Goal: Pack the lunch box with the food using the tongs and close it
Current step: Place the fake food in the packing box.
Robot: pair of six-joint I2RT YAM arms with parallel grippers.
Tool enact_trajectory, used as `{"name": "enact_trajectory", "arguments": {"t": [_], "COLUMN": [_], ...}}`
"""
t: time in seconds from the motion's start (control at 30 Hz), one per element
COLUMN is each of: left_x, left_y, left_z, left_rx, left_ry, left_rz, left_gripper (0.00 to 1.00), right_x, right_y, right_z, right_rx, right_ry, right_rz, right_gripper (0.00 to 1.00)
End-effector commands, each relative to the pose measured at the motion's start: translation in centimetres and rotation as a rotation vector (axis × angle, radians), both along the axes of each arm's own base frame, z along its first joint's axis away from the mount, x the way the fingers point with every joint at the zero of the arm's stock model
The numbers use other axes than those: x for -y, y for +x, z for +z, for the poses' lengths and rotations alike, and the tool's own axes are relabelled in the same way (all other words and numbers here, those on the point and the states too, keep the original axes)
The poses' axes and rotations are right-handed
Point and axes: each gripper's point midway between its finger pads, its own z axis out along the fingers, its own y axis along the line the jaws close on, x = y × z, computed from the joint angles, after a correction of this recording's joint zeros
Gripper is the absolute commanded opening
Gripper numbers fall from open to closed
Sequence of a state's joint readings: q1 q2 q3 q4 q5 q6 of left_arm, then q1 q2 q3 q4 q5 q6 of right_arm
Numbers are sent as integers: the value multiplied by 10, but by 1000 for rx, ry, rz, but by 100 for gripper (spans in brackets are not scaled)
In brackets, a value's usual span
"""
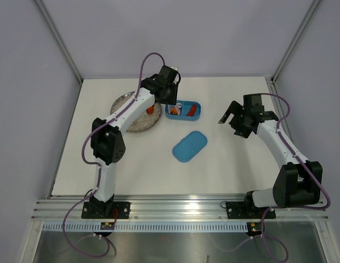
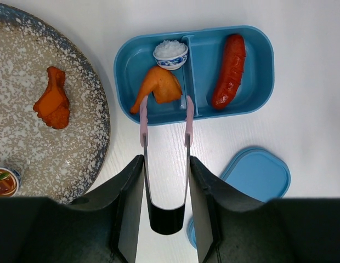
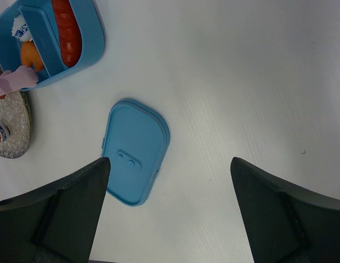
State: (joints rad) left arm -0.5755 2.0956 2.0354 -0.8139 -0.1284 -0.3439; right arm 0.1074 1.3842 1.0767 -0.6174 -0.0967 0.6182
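Observation:
My left gripper [image 2: 165, 164] is shut on the tongs [image 2: 144, 143], squeezing their two arms between its fingers. The pink tips stand apart over the near rim of the blue lunch box [image 2: 267, 52]. In its left compartment lie an orange food piece [image 2: 162, 86], just beyond the tips, and a small rice bowl [image 2: 170, 53]. A red sausage [image 2: 230, 71] lies in the right compartment. The flat blue lid [image 1: 190, 146] rests on the table, apart from the box. My right gripper [image 1: 230, 118] hangs open and empty to the right of the lid [image 3: 134, 150].
A speckled grey plate [image 2: 27, 148] lies left of the box, carrying another orange piece [image 2: 52, 98] and a small bowl [image 2: 3, 182]. The left arm reaches over this plate [image 1: 122, 102]. Grey walls stand round the white table.

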Motion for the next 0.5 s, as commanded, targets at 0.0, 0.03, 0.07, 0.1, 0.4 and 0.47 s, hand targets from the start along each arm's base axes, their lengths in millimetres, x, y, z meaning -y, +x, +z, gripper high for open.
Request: {"name": "enact_trajectory", "arguments": {"t": [0.0,0.03,0.07,0.1,0.4,0.47], "left_x": [-1,-1,-1,0,8,11], "left_y": [3,2,3,3,10,13], "left_z": [59,60,61,62,58,57], "left_rx": [138,140,143,147,151,159], "left_ry": [-70,-72,-77,-82,-105,-113], "left_rz": [6,6,7,7,1,-1], "left_gripper": [36,33,23,18,0,0], "right_x": [-3,-3,-3,-3,-2,-2], "right_y": [5,5,5,5,5,5], "right_z": [10,11,11,11,10,10], "right_rx": [37,39,39,41,38,35], "right_ry": [16,16,14,14,13,13], "right_rz": [1,1,1,1,0,-1], "right_gripper": [99,98,99,99,99,98]}}
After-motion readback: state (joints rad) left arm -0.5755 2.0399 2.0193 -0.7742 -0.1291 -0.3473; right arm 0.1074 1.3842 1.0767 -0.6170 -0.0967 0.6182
